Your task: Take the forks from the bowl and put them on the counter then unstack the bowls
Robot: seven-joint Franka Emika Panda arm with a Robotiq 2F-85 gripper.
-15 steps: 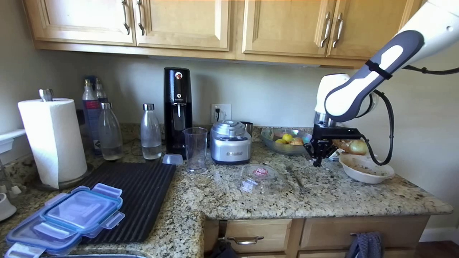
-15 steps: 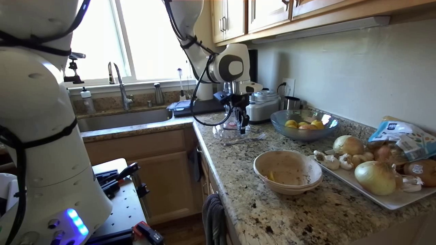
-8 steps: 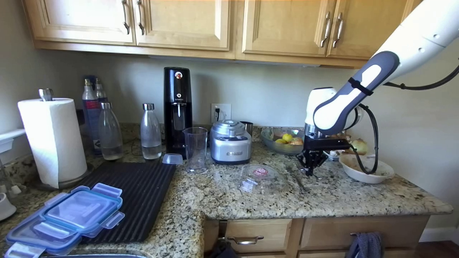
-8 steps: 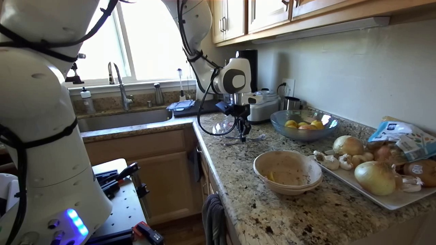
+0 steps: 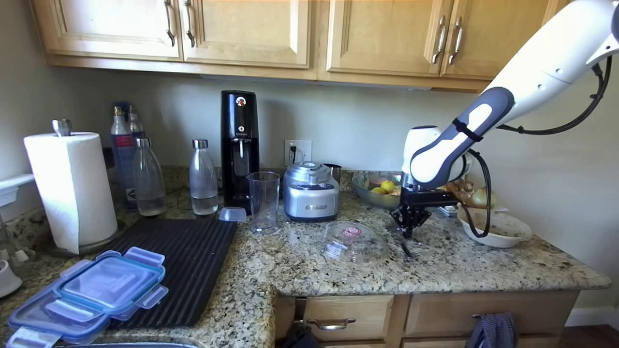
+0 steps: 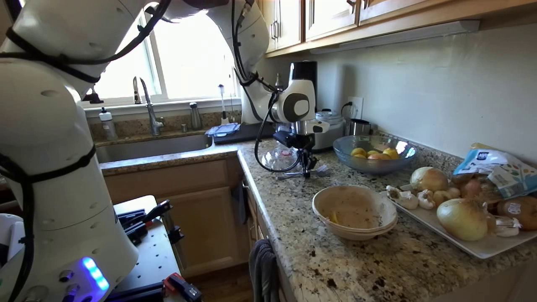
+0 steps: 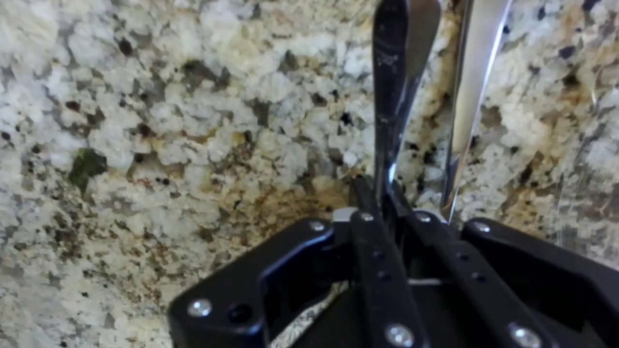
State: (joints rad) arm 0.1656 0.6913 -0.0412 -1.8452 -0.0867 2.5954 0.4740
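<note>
One fork (image 7: 390,63), wrist view, top of frame right of centre: handle on the counter beneath the gripper (image 7: 379,191), jaws nearly closed, not holding it. A second fork (image 7: 476,72) just to its right, on the speckled counter (image 7: 193,121). In an exterior view, two bowls (image 6: 356,232) stacked, lower half, right of centre; yellow scrap (image 6: 334,217) inside. White tray (image 6: 484,249) of onions (image 6: 461,220) lower right; fruit bowl (image 6: 373,167) above stack.

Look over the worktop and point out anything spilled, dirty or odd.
The upper bowl of the stack looks dirty: in an exterior view, dark specks dot its inside and a small yellow scrap lies there, like food leftovers. The counter is speckled granite, which could hide small spills, so I cannot rule those out.
</note>
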